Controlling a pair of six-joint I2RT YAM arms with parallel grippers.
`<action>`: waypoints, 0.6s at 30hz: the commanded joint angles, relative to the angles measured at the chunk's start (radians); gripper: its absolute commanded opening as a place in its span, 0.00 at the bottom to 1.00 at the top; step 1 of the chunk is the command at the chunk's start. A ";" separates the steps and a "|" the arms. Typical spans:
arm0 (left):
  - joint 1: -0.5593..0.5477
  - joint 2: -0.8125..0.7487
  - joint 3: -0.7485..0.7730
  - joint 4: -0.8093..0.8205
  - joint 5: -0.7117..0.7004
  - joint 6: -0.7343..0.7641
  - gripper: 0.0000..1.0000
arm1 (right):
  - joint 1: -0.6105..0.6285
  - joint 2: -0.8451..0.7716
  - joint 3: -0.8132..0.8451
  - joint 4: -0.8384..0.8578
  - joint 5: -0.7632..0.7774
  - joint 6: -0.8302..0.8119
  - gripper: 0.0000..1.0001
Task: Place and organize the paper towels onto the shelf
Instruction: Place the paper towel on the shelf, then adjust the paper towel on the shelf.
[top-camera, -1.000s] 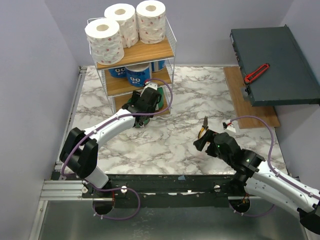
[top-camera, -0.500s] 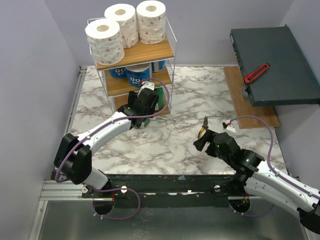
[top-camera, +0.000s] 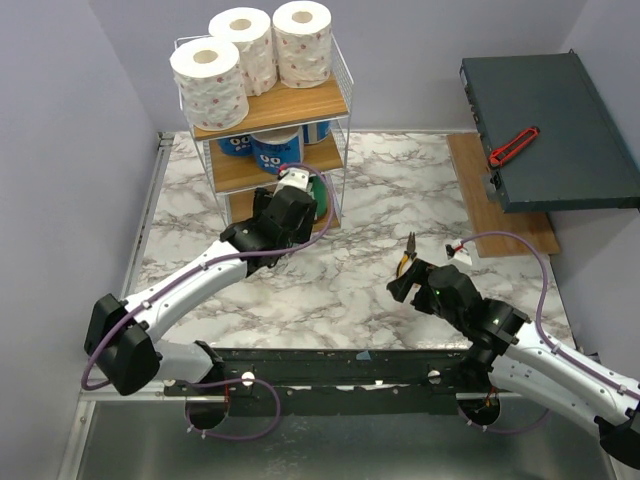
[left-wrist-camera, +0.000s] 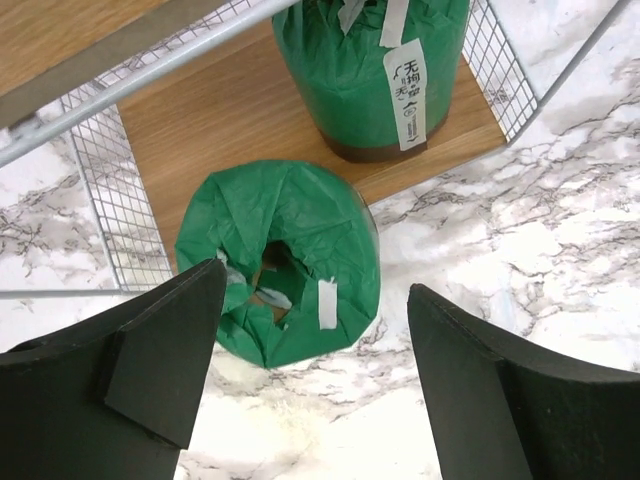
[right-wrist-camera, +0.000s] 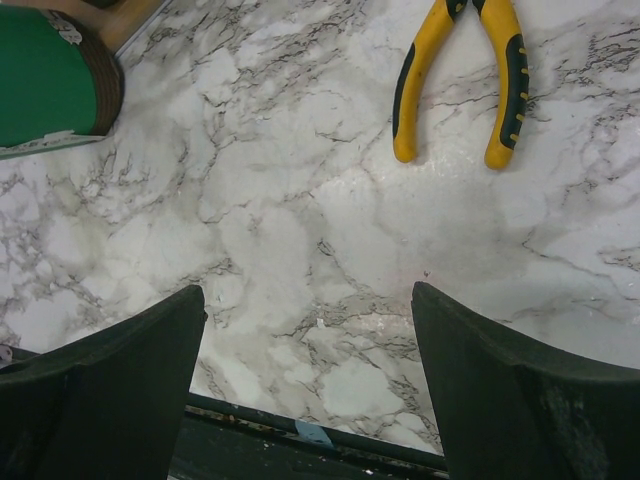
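Left claw (left-wrist-camera: 315, 300) — jaws apart — hovers by 1 green roll (left-wrist-camera: 300, 225), hollow end toward it.

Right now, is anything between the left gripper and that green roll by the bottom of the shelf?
Nothing visible. The left gripper hangs open directly over the green roll, with only air between them. Behind it, a second green roll already stands on the shelf, at the back right of its bottom board.

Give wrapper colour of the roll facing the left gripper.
Green paper towel roll; clearest in left wrist view.
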 joint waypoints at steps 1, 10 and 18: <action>-0.037 -0.089 -0.044 -0.048 -0.022 -0.034 0.82 | 0.004 -0.009 -0.002 0.006 0.001 -0.002 0.87; -0.163 -0.387 -0.355 0.133 -0.041 -0.230 0.71 | 0.004 -0.005 -0.008 0.020 -0.002 -0.008 0.87; -0.164 -0.643 -0.750 0.495 -0.078 -0.405 0.69 | 0.004 -0.008 -0.020 0.025 -0.002 -0.006 0.87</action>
